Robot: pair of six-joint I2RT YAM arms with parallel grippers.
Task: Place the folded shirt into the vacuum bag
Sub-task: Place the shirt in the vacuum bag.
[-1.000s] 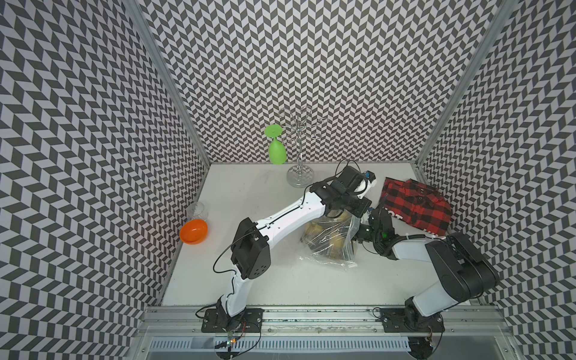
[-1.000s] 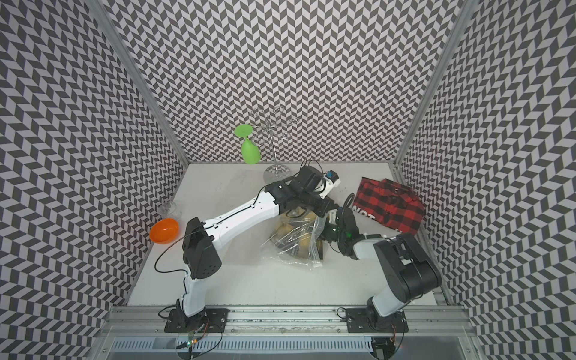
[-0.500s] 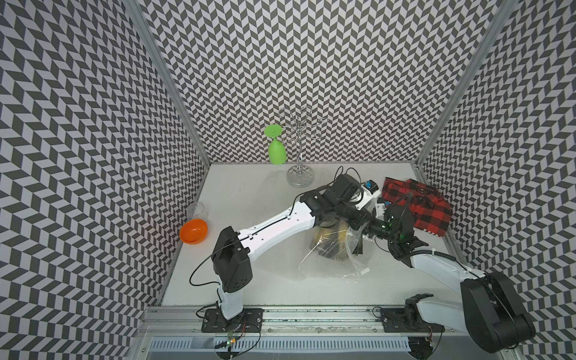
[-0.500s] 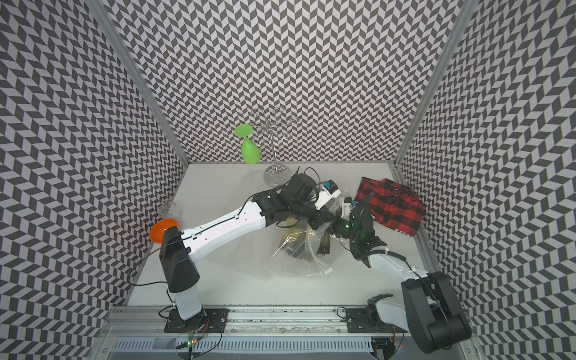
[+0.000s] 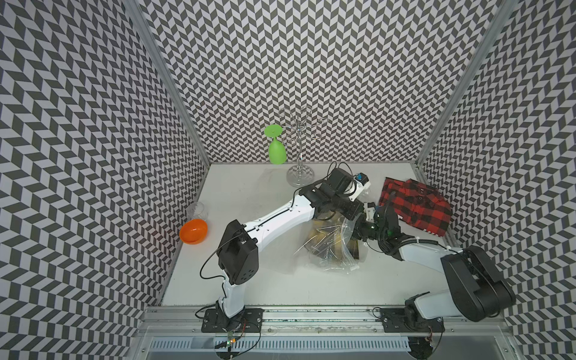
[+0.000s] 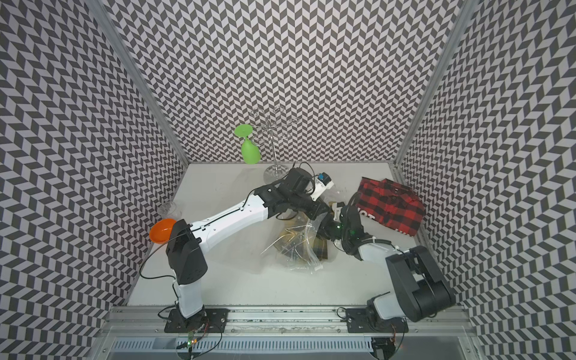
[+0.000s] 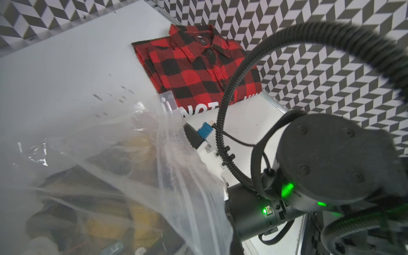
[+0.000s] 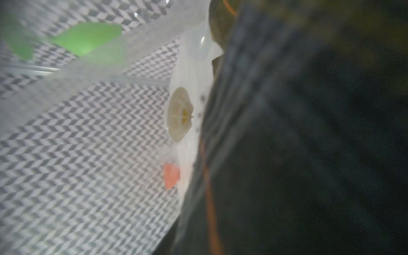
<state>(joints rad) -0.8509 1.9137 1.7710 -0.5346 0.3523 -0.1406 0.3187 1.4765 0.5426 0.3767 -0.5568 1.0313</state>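
The vacuum bag (image 5: 333, 249) (image 6: 299, 246) is clear, crinkled plastic in mid-table, and a folded dark-and-yellow shirt (image 5: 321, 237) (image 6: 288, 241) lies inside it. My left gripper (image 5: 358, 211) (image 6: 321, 208) is shut on the bag's raised edge, and plastic (image 7: 132, 165) drapes across the left wrist view. My right gripper (image 5: 360, 233) (image 6: 327, 227) reaches into the bag's mouth, its fingers hidden by plastic. The right wrist view shows the round white valve cap (image 8: 180, 114) and dark cloth (image 8: 309, 154) close up. A folded red-and-black plaid shirt (image 5: 414, 208) (image 7: 194, 72) lies outside the bag.
A green wine glass (image 5: 276, 149) hangs upside down on a wire rack (image 5: 299, 174) at the back wall. An orange bowl (image 5: 193, 230) and a clear cup (image 5: 197, 211) sit at the table's left edge. The patterned walls stand close on three sides.
The right wrist drew back from the bag, then came forward to its mouth again. The left elbow swung out and back while its gripper stayed at the bag's edge.
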